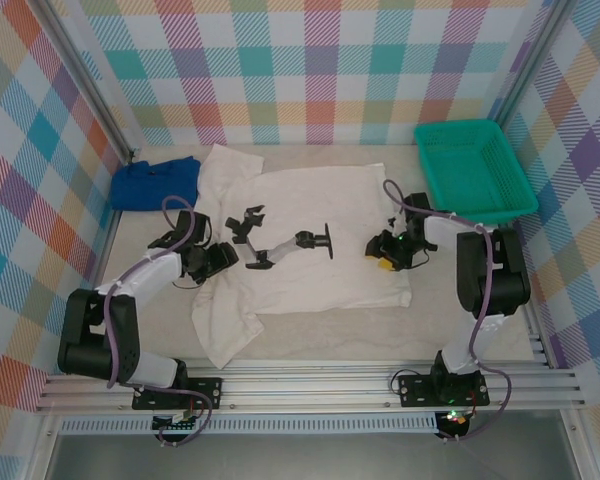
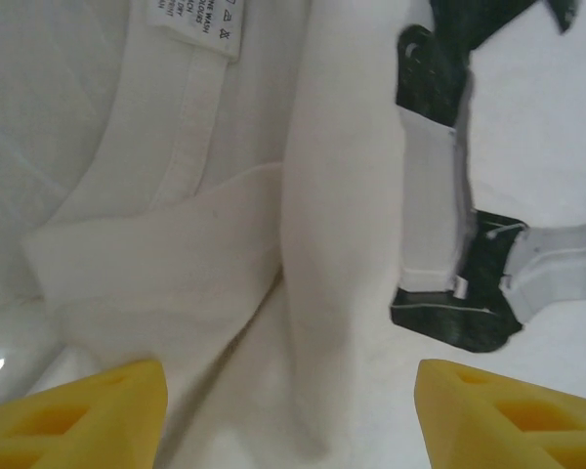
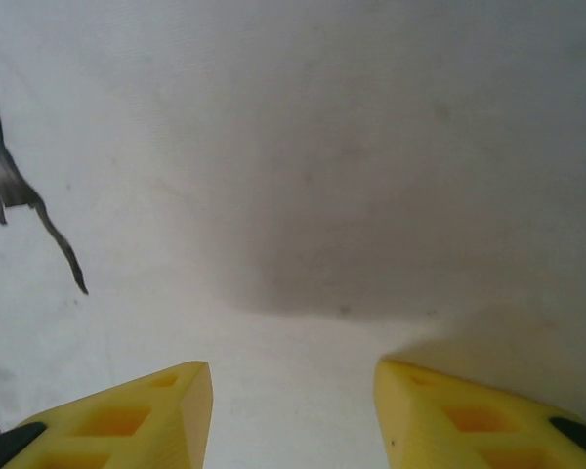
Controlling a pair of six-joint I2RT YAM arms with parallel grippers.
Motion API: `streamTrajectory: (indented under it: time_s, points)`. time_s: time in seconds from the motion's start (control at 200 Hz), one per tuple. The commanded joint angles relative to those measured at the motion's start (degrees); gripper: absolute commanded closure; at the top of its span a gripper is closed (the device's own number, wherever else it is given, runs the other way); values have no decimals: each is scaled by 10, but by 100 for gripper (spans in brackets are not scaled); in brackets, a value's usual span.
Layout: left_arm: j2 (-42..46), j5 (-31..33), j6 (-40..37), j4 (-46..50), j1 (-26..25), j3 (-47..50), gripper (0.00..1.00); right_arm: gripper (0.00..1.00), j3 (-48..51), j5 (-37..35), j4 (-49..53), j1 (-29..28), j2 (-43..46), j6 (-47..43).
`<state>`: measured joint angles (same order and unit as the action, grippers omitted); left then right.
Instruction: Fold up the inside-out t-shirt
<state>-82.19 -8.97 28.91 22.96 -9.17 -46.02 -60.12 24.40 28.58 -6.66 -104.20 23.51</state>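
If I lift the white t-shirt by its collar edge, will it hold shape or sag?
Likely floppy: the t-shirt lies in soft folds near its collar. It would probably sag and drag rather than lift flat, spreading far wider than the left fingers. Thin cloth, so probably light.

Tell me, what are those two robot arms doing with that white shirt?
Two robot arms are working on a white t-shirt that lies spread out, inside out, on the table. The left arm's fingers are open over the collar label. The right arm's fingers are open over plain cloth at the other end. Neither holds anything yet. A blue cloth and a green basket sit at the back.
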Motion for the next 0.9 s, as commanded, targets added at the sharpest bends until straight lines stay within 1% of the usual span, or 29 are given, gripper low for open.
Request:
streamTrajectory:
  time_s: [0.0, 0.155, 0.265, 0.435, 0.55, 0.65, 0.725, 0.8, 0.895]
  points:
    - [-23, 0, -10, -30, -4, -18, 32, 54, 4, -60, 21, 30, -4, 23]
    - [-71, 31, -15, -43, -4, -21, 32, 57, -4, -88, 13, 62, 11, 38]
    - [-93, 54, -15, -42, -4, -18, 32, 56, -13, -85, 8, 63, 22, 33]
    - [-91, 108, -24, -49, -4, -26, 31, 53, -10, -73, -6, 47, 62, -4]
    - [-123, 139, -31, -45, -1, -65, 30, 51, -10, -73, -2, 28, 80, -15]
    - [-149, 140, -26, -44, 4, -101, 30, 50, -11, -72, -2, 18, 79, -15]
    - [-150, 142, -24, -44, 4, -119, 30, 50, -11, -81, 2, 17, 73, -14]
    - [-144, 162, -26, -38, 7, -131, 29, 50, -16, -102, 13, 16, 61, -13]
    - [-135, 186, -25, -35, 19, -130, 28, 50, -24, -109, 25, 17, 47, -11]
